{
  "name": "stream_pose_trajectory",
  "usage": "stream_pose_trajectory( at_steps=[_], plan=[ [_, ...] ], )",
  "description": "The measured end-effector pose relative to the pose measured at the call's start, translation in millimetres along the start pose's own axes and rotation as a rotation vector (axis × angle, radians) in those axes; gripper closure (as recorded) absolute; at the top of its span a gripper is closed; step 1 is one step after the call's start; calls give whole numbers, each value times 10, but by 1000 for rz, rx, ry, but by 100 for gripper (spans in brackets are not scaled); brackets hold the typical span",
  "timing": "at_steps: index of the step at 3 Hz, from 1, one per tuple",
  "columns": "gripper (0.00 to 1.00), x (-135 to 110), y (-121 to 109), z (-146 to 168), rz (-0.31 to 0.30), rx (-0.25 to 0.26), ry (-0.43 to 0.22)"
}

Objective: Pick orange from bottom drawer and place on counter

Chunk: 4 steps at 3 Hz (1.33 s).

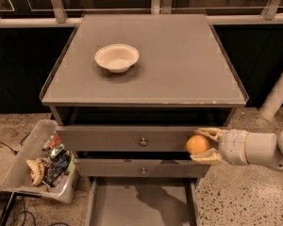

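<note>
Here is the gripper (201, 146), out at about 4 o'clock in the view, coming in from the right edge on a pale, thick arm (254, 148), and its two tan fingers (206, 132) are clamped on the orange (196, 145), one above the fruit and one below. The orange hangs in the air in front of the right end of the top drawer front (108, 139), level with that front, below the counter (179, 65) and well above the bottom drawer (141, 208). It is a plain round ball with no long axis to call, and no stem or navel shows to give it a heading. The bottom drawer sits pulled out at 6 o'clock, its flat grey floor carrying only a shadow. Above it, the middle drawer front (108, 167) is closed, small round knob (143, 171) at its middle. Up on the counter a white bowl (117, 57) stands upright at roughly 11 o'clock, well apart from the fruit. Down at 8 o'clock a clear plastic bin (19, 166) leans by the cabinet, stuffed with coloured packets (56, 161); their print is too blurred to read.
</note>
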<state>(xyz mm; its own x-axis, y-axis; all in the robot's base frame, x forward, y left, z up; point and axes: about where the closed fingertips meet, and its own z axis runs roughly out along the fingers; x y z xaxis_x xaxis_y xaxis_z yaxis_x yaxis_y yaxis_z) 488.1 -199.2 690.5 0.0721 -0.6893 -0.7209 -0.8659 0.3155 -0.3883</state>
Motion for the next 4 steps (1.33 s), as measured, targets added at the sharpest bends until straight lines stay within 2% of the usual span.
stream_pose_trajectory(
  at_steps=[1, 2, 3, 4],
  plan=[
    [100, -220, -135, -246, -46, 31, -8],
    [100, -719, -316, -747, -139, 89, -44],
    [100, -1280, -559, -1325, -215, 149, -122],
    [100, -1281, -559, -1324, -215, 149, -122]
  ],
)
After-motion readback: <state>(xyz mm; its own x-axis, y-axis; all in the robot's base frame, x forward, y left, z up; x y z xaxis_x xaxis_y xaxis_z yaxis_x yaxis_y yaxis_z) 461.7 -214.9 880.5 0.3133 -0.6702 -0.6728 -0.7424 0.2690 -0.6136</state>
